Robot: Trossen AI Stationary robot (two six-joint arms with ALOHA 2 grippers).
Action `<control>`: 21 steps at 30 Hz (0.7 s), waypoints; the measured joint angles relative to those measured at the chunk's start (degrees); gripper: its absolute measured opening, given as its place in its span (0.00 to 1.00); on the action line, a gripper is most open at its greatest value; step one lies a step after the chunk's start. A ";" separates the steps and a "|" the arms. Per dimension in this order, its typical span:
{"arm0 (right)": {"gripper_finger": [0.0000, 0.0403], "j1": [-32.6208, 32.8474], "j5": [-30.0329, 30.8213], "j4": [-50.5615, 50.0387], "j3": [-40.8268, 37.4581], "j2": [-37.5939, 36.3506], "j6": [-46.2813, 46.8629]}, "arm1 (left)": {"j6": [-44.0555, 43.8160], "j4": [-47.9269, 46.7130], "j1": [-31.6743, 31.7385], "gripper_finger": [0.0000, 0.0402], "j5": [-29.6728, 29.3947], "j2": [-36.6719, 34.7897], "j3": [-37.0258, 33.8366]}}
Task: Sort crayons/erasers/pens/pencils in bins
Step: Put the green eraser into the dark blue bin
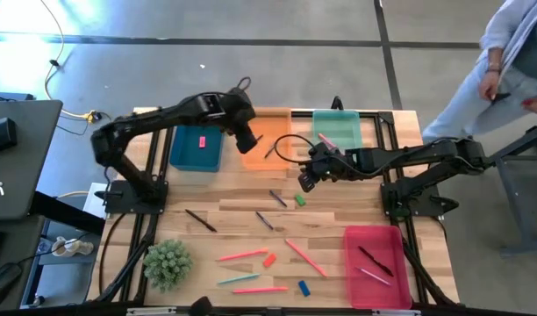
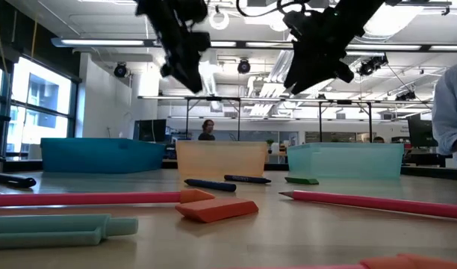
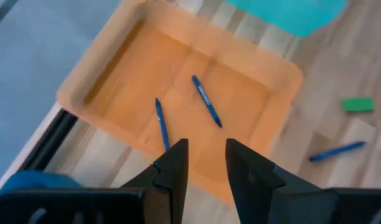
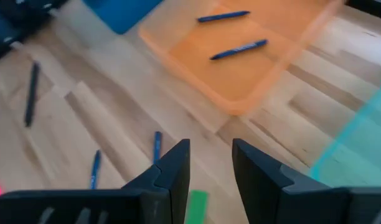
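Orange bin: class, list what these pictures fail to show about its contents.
- Low view: the orange bin shows only its cloudy wall; nothing inside can be made out.
- High view: the left tool overhangs the bin's far left corner, hiding part of its floor.
- Left wrist view: the two crayons' label print is too small to read.

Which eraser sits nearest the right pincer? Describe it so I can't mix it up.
Start at the light green-teal bin on the table's far side. Toward the table's middle, beside the right pincer, lies the green eraser. It is a chunky green block; its neighbours are thin dark crayons.
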 joint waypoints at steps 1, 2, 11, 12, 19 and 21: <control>0.28 0.00 -0.76 0.61 0.00 0.00 -0.88 | 0.02 -1.33 -0.10 0.23 0.02 -1.41 0.00; 0.28 0.00 -1.26 1.15 0.00 0.00 -1.61 | 0.00 -2.34 -0.35 0.23 0.02 -2.72 -0.02; 0.28 0.61 -1.92 -1.77 6.90 0.04 -8.60 | -7.55 -3.56 -3.23 0.22 -0.12 -13.18 -10.53; 0.28 0.72 -1.35 -2.86 8.02 0.08 -9.03 | -9.24 -2.29 -3.95 0.22 0.04 -14.38 -12.90; 0.28 0.76 -3.47 -10.50 10.55 0.22 -8.59 | -18.31 7.63 -10.00 0.20 0.26 -21.04 -25.01; 0.28 0.80 -5.11 -12.21 10.40 0.23 -7.39 | -19.43 8.34 -11.50 0.20 -0.23 -22.16 -26.57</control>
